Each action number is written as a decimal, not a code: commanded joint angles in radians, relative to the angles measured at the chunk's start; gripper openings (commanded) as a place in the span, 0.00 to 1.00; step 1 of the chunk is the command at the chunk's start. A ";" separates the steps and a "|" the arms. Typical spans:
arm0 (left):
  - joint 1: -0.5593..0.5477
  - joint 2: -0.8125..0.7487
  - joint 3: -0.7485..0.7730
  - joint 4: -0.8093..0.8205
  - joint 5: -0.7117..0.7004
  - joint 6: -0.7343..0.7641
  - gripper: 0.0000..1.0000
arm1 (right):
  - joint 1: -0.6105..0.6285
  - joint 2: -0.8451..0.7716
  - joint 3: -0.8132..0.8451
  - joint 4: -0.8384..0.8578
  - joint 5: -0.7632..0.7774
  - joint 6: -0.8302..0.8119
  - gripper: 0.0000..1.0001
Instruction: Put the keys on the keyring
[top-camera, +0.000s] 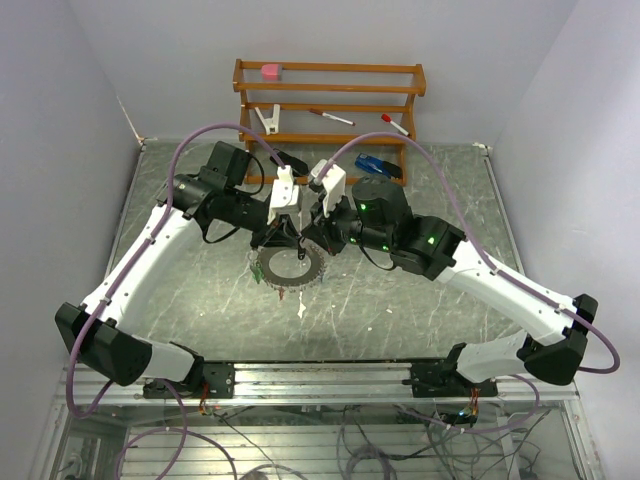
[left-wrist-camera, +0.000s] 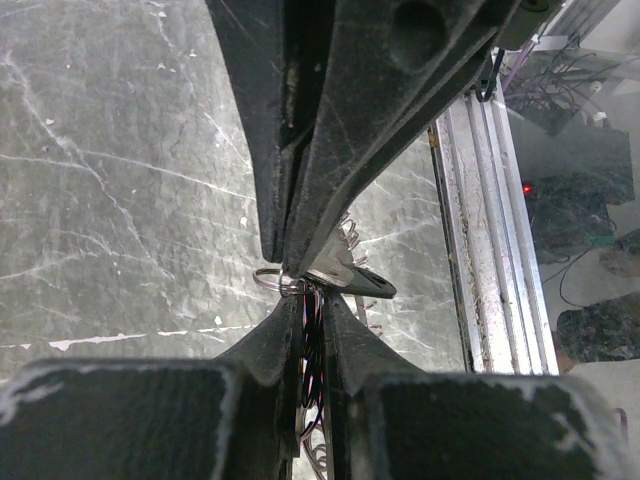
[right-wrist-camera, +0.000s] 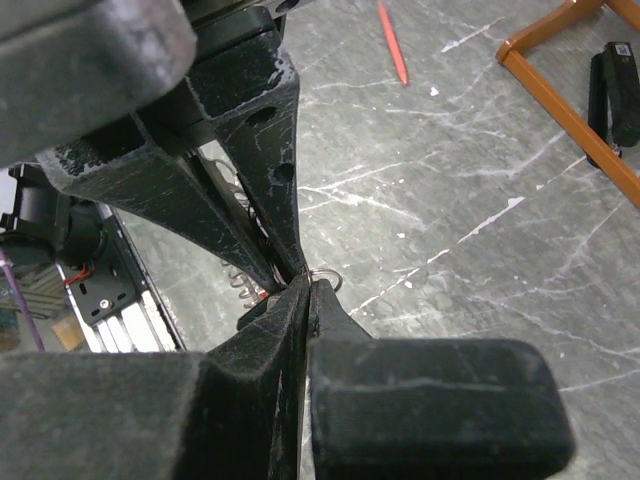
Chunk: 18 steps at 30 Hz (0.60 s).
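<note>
The keyring (top-camera: 290, 270), a large grey toothed ring, hangs in the air over the table's middle. Both grippers meet tip to tip over its far rim. My left gripper (top-camera: 294, 241) is shut on a thin edge of the keyring (left-wrist-camera: 312, 400), which runs between its fingers. My right gripper (top-camera: 308, 240) is shut; in the left wrist view its fingers (left-wrist-camera: 300, 190) come down from above, holding a key with a black tag (left-wrist-camera: 352, 281) and a small wire loop (left-wrist-camera: 266, 279). That loop (right-wrist-camera: 329, 277) pokes out beside the right gripper (right-wrist-camera: 308, 286). Green (top-camera: 258, 279) and red (top-camera: 284, 297) tags hang at the ring's near rim.
A wooden rack (top-camera: 330, 92) stands at the back with a pink piece, a white clip and red-capped pens. A blue object (top-camera: 380, 166) lies by its foot. A red pen (right-wrist-camera: 392, 45) and a black stapler (right-wrist-camera: 620, 90) lie beyond. A metal rail (left-wrist-camera: 490, 250) runs along the near edge.
</note>
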 joint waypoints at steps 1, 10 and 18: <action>-0.017 -0.023 0.038 -0.016 0.032 0.024 0.08 | 0.005 0.006 0.024 0.005 0.041 -0.007 0.00; -0.021 -0.029 0.053 -0.036 0.028 0.047 0.08 | 0.004 0.012 0.021 -0.003 0.046 -0.003 0.00; -0.022 -0.032 0.075 -0.044 -0.002 0.060 0.08 | 0.003 0.015 0.026 -0.046 0.051 0.021 0.00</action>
